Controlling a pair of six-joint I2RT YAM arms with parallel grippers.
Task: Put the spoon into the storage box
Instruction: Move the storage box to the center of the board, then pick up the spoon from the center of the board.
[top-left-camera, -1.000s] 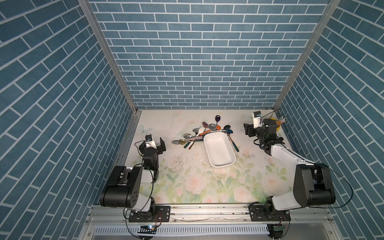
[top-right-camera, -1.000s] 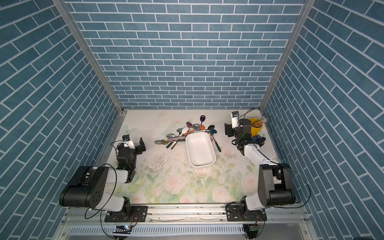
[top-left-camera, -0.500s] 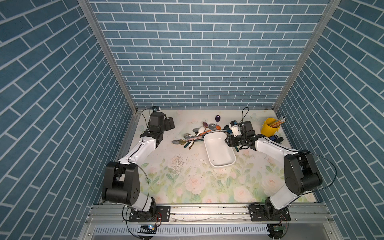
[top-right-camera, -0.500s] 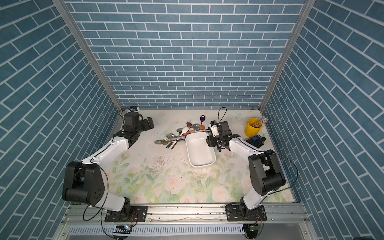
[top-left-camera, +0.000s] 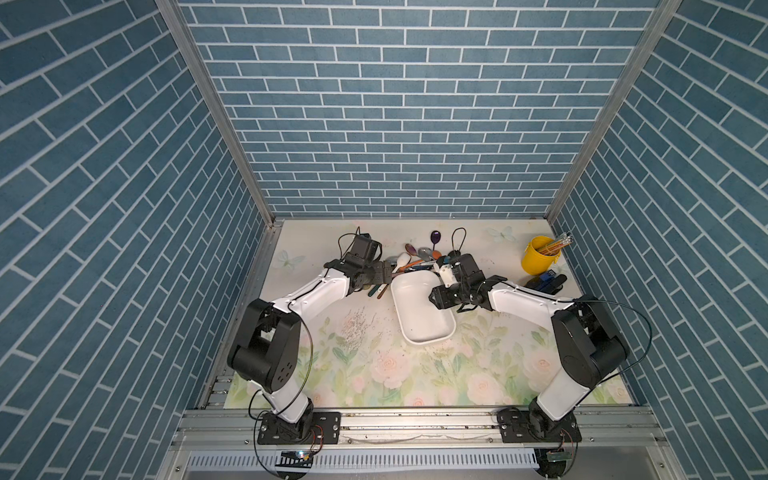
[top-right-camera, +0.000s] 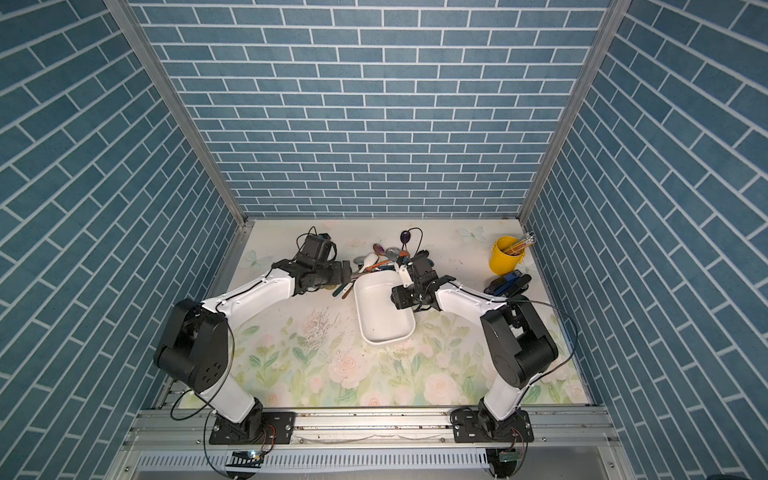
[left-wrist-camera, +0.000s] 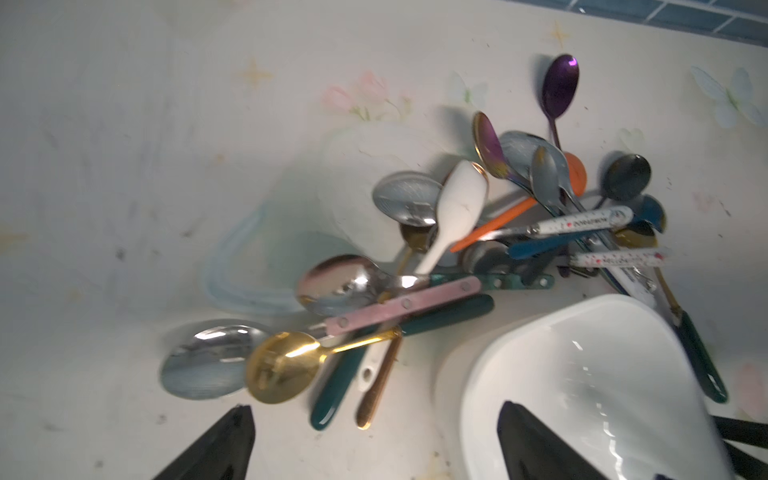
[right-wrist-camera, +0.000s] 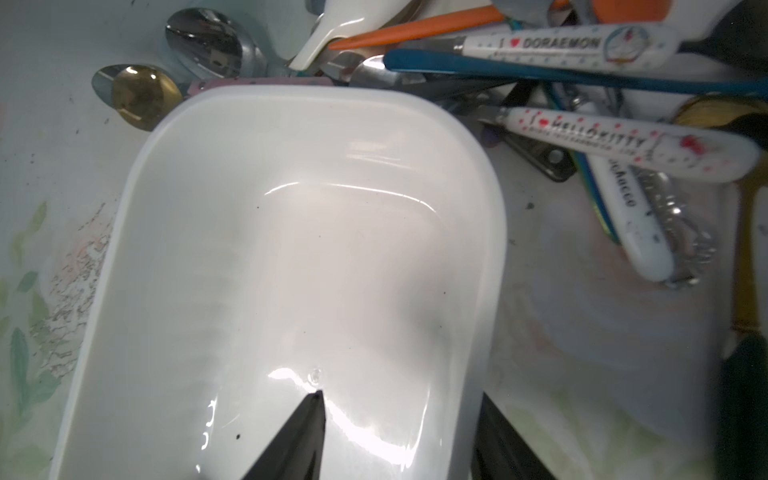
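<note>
I am recording both arms reaching out from their rests within the last second, so the pickup is only starting. The left claw (left-wrist-camera: 374, 449) is hanging wide open just short of the gold spoon (left-wrist-camera: 282, 365), which is lying on the tabletop (left-wrist-camera: 104, 208) beside the empty box (left-wrist-camera: 582, 374). The right claw (right-wrist-camera: 401, 415) is narrowing astride the box wall, not yet gripping it

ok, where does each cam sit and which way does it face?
Top views: high behind the robot, looking down and forward; whole left arm, right arm, white shallow plastic storage box, heap of mixed spoons.
Left wrist: on left arm, facing the heap; open left gripper tips show.
Right wrist: on right arm, facing into the box; right gripper straddles its wall.
Shared: both wrists see the gold-bowled spoon.
</note>
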